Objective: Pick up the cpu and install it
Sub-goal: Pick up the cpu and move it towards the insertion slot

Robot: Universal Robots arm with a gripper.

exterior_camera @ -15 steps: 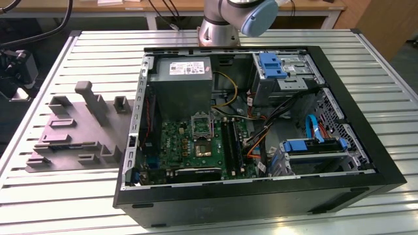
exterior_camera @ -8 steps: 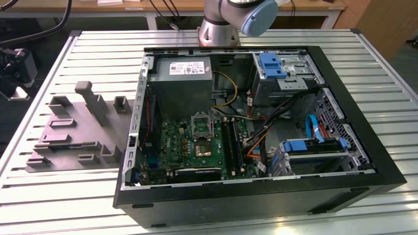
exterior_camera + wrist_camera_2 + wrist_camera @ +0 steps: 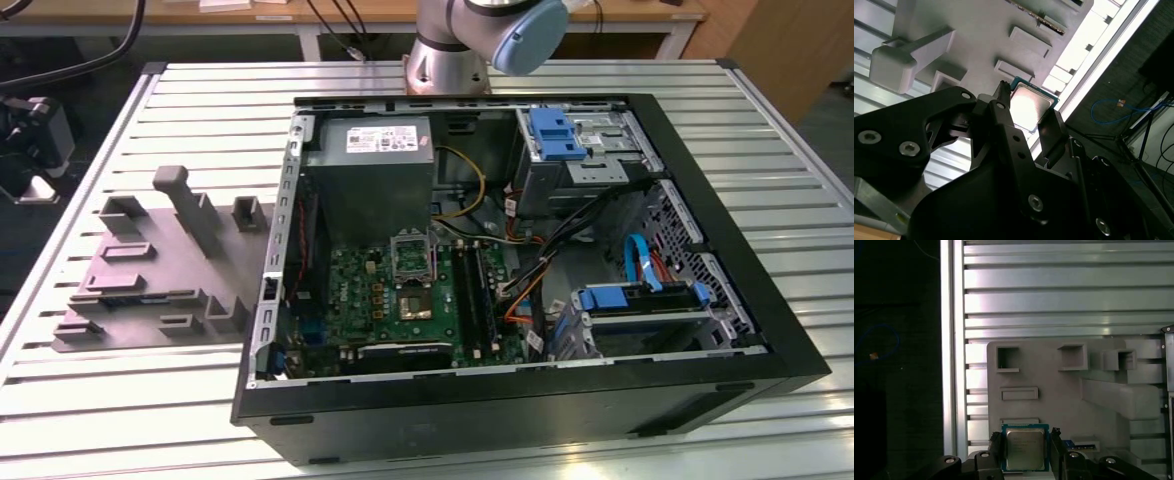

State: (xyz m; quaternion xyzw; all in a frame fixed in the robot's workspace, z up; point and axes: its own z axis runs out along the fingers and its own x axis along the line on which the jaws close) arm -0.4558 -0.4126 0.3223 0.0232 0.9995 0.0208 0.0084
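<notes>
The cpu (image 3: 1025, 449) is a small flat square chip with a silvery top and a blue-green rim. It sits between the two black fingers of my gripper (image 3: 1025, 441), which is shut on it by its opposite edges. It hangs well above the grey plastic fixture (image 3: 1054, 390). In the second wrist view the cpu (image 3: 1030, 106) shows its shiny top between the fingers (image 3: 1002, 100), with the fixture (image 3: 979, 30) behind it. In the exterior view the fixture (image 3: 147, 275) lies left of the open computer case (image 3: 534, 400), whose metal-framed socket (image 3: 411, 255) sits on the green board.
The arm's base (image 3: 447, 60) stands behind the case. Inside the case are a power supply (image 3: 380, 170), cables and blue drive brackets (image 3: 641, 295). The slatted aluminium table (image 3: 120, 420) has its edge rail (image 3: 951, 340) close beside the fixture, with dark floor beyond.
</notes>
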